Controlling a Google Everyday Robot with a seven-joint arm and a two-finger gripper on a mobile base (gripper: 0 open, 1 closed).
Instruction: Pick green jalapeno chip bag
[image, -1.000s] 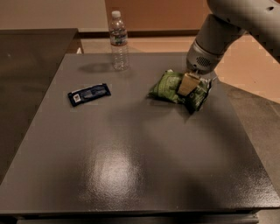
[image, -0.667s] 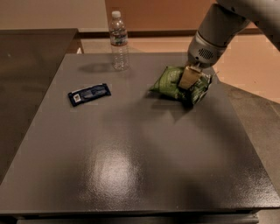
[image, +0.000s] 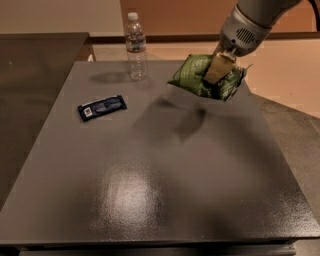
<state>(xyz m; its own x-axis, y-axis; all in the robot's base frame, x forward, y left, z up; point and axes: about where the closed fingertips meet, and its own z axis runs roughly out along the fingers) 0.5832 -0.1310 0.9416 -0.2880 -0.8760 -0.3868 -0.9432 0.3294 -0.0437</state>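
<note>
The green jalapeno chip bag (image: 197, 76) is puffy and crinkly and hangs in the air above the far right part of the grey table (image: 165, 170). Its shadow lies on the table below it. My gripper (image: 218, 70) comes down from the upper right and is shut on the bag's middle, with one tan finger (image: 216, 69) across its front. The bag tilts down to the right.
A clear water bottle (image: 135, 46) stands upright at the table's far edge, left of the bag. A small flat dark blue packet (image: 102, 107) lies on the left part of the table. A darker counter (image: 35, 75) adjoins at the left.
The gripper has risen with the green bag, which has left the table surface and now hangs above it. Bottle and blue packet have not moved.
</note>
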